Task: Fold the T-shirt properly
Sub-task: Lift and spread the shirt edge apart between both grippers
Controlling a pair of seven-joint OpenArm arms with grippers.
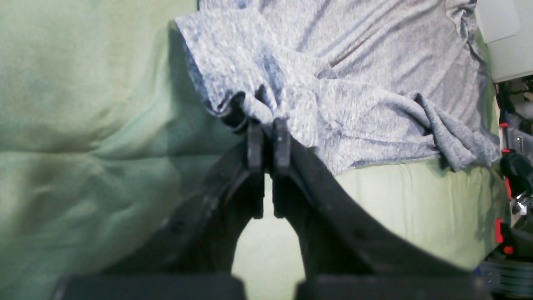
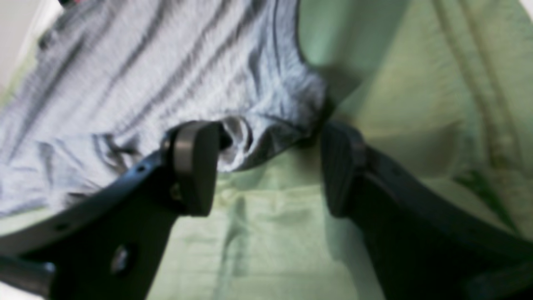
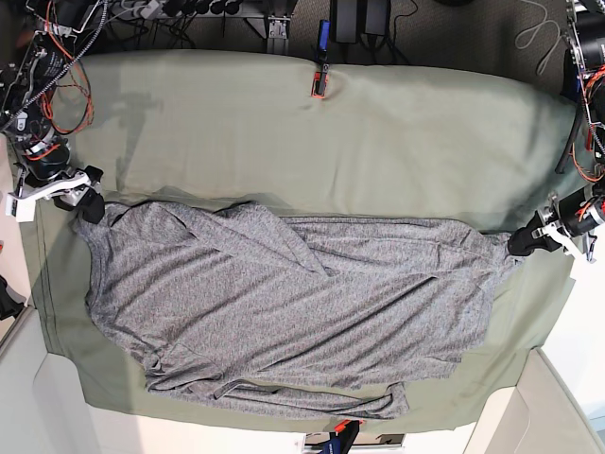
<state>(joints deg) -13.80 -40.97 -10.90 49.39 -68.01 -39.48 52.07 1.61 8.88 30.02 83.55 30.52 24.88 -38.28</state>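
Observation:
The heather-grey T-shirt (image 3: 284, 303) lies spread and wrinkled across the olive-green table cloth (image 3: 378, 142), one part folded over near the middle. My left gripper (image 3: 523, 243) is at the shirt's right end. In the left wrist view this left gripper (image 1: 268, 125) is shut, and its fingertips pinch a bunched edge of the T-shirt (image 1: 354, 62). My right gripper (image 3: 91, 204) is at the shirt's far left corner. The right wrist view shows that right gripper (image 2: 268, 166) open, and the puckered edge of the T-shirt (image 2: 145, 62) lies loose just beyond the gap between its fingers.
A red and black clip (image 3: 319, 83) sits on the cloth's back edge, and another dark fixture (image 3: 336, 437) at the front edge. Cables and arm bases crowd the back corners (image 3: 57, 57). White panels (image 3: 38, 407) flank the front corners.

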